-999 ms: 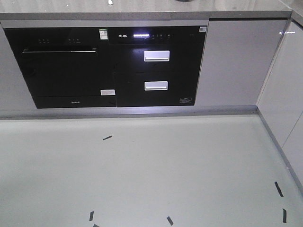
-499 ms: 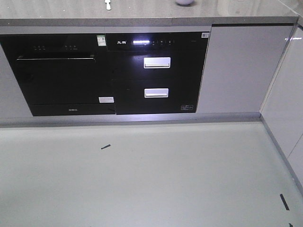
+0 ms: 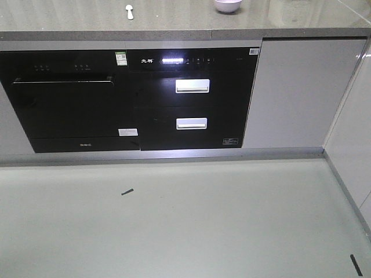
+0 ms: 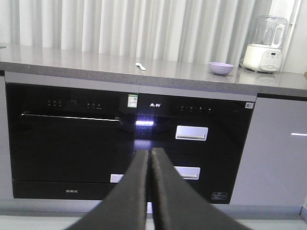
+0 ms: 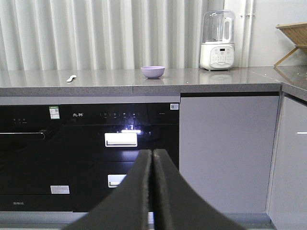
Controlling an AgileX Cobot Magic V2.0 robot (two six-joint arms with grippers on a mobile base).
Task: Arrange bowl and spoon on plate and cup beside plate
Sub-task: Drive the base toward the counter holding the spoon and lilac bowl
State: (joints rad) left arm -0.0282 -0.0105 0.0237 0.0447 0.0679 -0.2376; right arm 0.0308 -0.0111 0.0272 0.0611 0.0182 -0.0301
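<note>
A lavender bowl (image 3: 227, 5) stands on the grey countertop (image 3: 174, 23), also seen as the bowl (image 4: 221, 68) and the bowl (image 5: 152, 72). A pale spoon (image 3: 129, 11) lies to its left on the same counter; it shows as the spoon (image 4: 140, 66) and the spoon (image 5: 71, 78). Plate and cup are out of view. My left gripper (image 4: 149, 154) is shut with nothing in it, low and well short of the counter. My right gripper (image 5: 152, 154) is likewise shut and empty, in front of the cabinets.
Black built-in appliances (image 3: 133, 98) with two silver drawer handles (image 3: 192, 86) fill the cabinet front under the counter. A white blender (image 5: 217, 40) stands at the counter's right. White cabinet doors (image 3: 290, 92) run to the right corner. Black tape marks (image 3: 127, 191) lie on the pale floor.
The front view has shifted so the counter sits lower in frame; the spoon has come fully into view at the top, with more of the bowl showing, and the floor marks have slid down.
</note>
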